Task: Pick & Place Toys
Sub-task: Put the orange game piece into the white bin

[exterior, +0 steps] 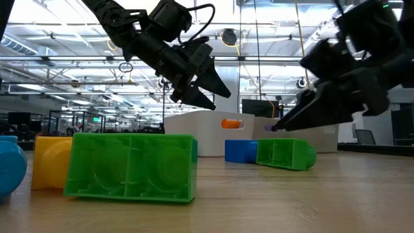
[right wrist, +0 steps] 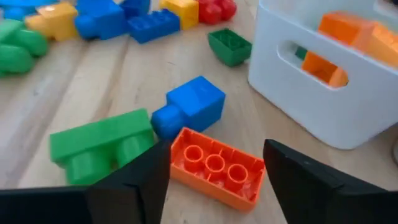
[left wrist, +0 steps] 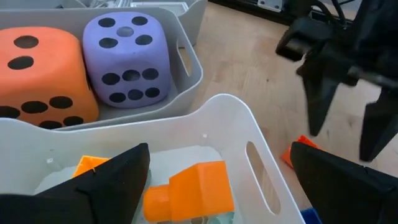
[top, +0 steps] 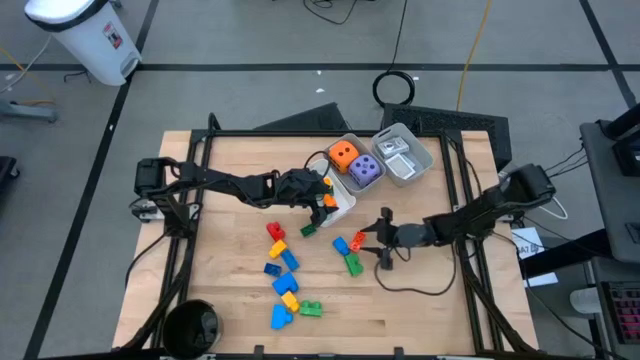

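My left gripper (top: 325, 195) is open above a white tray (left wrist: 264, 168) that holds orange bricks (left wrist: 193, 190); one lies below the gap between its fingers. The orange die (top: 343, 153) and the purple die (top: 364, 170) sit in a grey tray (left wrist: 186, 62) behind it. My right gripper (top: 367, 237) is open and low over the table, its fingers on either side of an orange brick (right wrist: 214, 165) that lies flat on the wood. A blue brick (right wrist: 193, 106) and a green brick (right wrist: 102, 146) lie just beyond it.
Several loose bricks, red (top: 275, 231), yellow (top: 285, 285), blue (top: 281, 317) and green (top: 311, 309), lie on the table's near middle. A small green brick (right wrist: 230, 46) lies by the tray. Another grey tray (top: 405, 155) stands at the far right. A black cable (top: 410, 285) trails under my right arm.
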Motion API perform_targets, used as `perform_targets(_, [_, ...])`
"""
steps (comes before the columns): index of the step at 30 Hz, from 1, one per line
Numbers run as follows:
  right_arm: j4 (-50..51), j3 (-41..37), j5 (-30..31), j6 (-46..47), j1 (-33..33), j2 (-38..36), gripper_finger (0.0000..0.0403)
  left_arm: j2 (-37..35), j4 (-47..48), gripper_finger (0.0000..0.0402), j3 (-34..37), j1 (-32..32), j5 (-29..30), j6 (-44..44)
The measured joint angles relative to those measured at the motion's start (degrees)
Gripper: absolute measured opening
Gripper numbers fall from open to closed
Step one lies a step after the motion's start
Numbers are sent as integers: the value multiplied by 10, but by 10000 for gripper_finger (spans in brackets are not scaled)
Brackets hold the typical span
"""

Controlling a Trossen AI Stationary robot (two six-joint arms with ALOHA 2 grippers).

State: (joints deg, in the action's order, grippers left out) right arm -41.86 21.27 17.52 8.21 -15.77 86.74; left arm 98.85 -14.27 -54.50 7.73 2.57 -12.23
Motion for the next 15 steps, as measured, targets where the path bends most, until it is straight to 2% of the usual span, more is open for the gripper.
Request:
perform_targets(6, [96, 48, -78, 31, 30, 40, 221, 0, -6, 392, 0, 0, 0, 0])
perform_targets(11, [155, 59, -137, 82, 30, 18, 198, 0, -4, 392, 0, 0, -1, 0])
perform_targets(15, [168, 57, -225, 130, 27, -19, 186, 0, -2, 392, 0, 0, -1, 0])
